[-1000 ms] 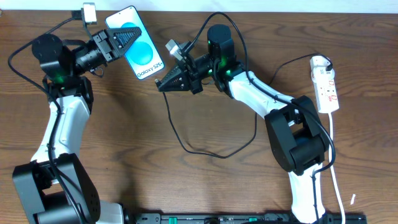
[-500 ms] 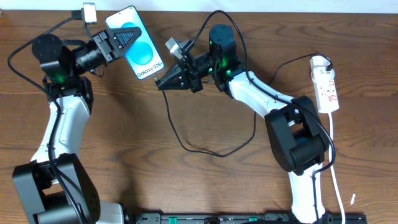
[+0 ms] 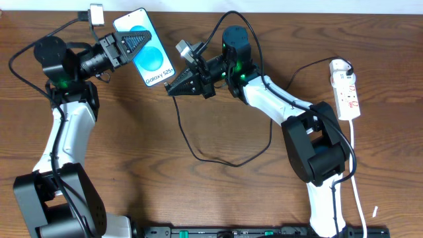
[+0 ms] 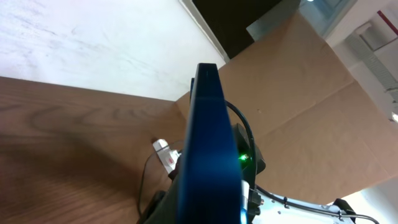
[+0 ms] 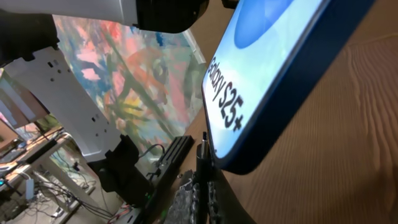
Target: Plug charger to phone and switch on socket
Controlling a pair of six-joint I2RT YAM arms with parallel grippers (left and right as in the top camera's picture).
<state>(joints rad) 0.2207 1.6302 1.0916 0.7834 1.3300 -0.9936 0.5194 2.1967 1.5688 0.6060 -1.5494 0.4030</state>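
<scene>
The phone point(image 3: 147, 47) has a white screen with blue circles and dark text and is held off the table at the top left. My left gripper point(image 3: 129, 46) is shut on it; in the left wrist view the phone point(image 4: 208, 143) shows edge-on. My right gripper point(image 3: 173, 87) is shut on the charger plug point(image 5: 203, 158), whose tip sits just below the phone's bottom edge point(image 5: 273, 93), very near or touching. The thin black charger cable point(image 3: 218, 158) loops over the table. The white socket strip point(image 3: 347, 92) lies at the far right.
The socket's white cord point(image 3: 357, 178) runs down the right edge. A small white block point(image 3: 95, 13) sits at the top left and another point(image 3: 184, 50) near the right arm. A cardboard wall point(image 4: 298, 112) stands behind.
The phone has shifted very slightly to the right toward the plug. The right gripper and cable look unchanged.
</scene>
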